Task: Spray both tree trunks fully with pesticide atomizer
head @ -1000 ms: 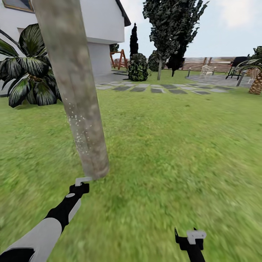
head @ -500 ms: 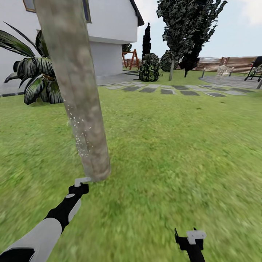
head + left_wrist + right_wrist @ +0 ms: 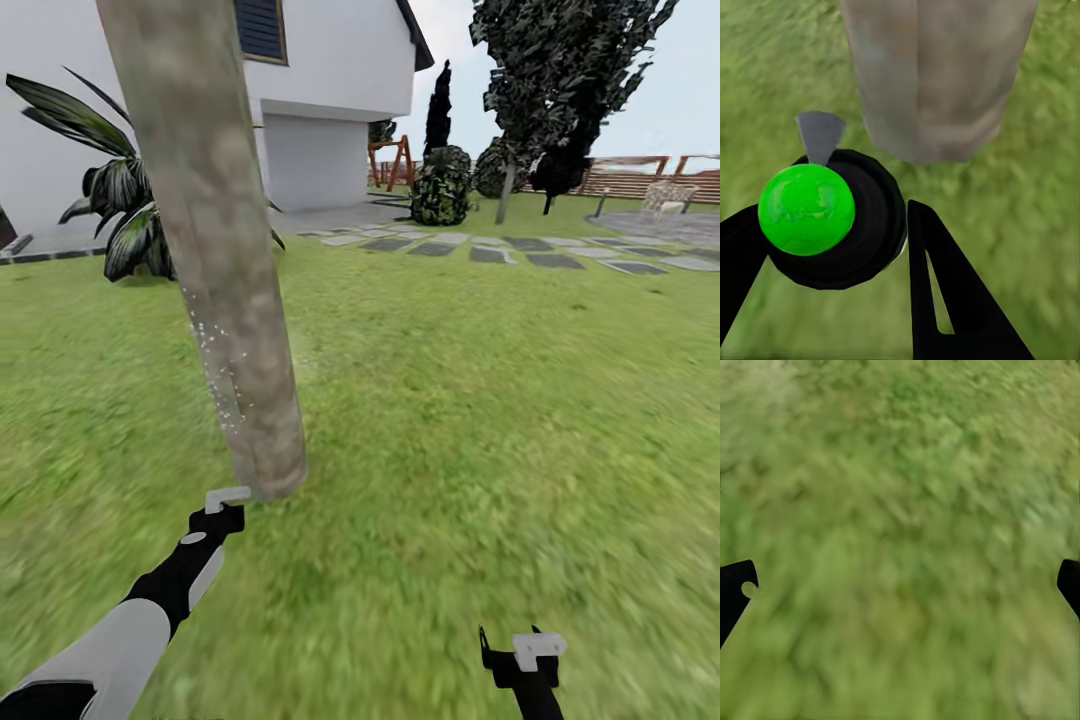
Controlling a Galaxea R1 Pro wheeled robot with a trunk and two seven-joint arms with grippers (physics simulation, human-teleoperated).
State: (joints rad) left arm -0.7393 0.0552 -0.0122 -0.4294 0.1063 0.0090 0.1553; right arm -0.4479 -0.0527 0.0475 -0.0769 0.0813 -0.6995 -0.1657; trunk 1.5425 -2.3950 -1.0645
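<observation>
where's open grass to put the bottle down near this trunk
Bare grass lies wide open between the tree trunk and the stepping stones, and around the right gripper. It is crowded at the trunk's base, where the left gripper holds the pesticide atomizer, and by the broad-leaved plant behind.

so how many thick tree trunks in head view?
1: the tree trunk stands at left, just ahead of the left gripper. Distant trees have only thin stems; another thick one may be out of frame.
</observation>
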